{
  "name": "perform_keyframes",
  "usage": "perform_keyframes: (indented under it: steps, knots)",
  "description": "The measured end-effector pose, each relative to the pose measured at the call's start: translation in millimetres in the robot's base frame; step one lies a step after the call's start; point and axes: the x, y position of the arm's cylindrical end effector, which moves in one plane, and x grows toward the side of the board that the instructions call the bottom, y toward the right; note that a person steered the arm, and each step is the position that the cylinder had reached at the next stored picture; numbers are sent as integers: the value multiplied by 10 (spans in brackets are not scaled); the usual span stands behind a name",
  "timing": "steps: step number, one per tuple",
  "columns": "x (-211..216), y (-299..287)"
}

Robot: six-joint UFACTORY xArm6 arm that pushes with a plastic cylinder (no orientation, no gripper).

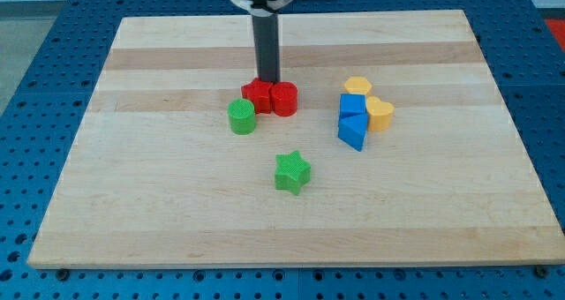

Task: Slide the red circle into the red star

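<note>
The red circle (284, 99) sits near the middle of the wooden board (159, 203), touching the red star (257, 95) on its left. My tip (268, 80) stands just behind the two red blocks, toward the view's top, at the seam between them. The rod rises straight up from there to the view's top edge.
A green circle (242, 117) lies just below-left of the red star. A green star (291, 172) lies lower, near the board's middle. To the right is a cluster: a yellow hexagon (357, 86), a yellow heart (380, 114), a blue cube (353, 107) and a blue triangle (352, 131).
</note>
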Motion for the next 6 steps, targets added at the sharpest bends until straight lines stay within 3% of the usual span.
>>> perform_keyframes:
  steps: [2,3,5,6]
  knots:
    - [136,-21]
    - [-4,50]
    - [-61,665]
    - [24,645]
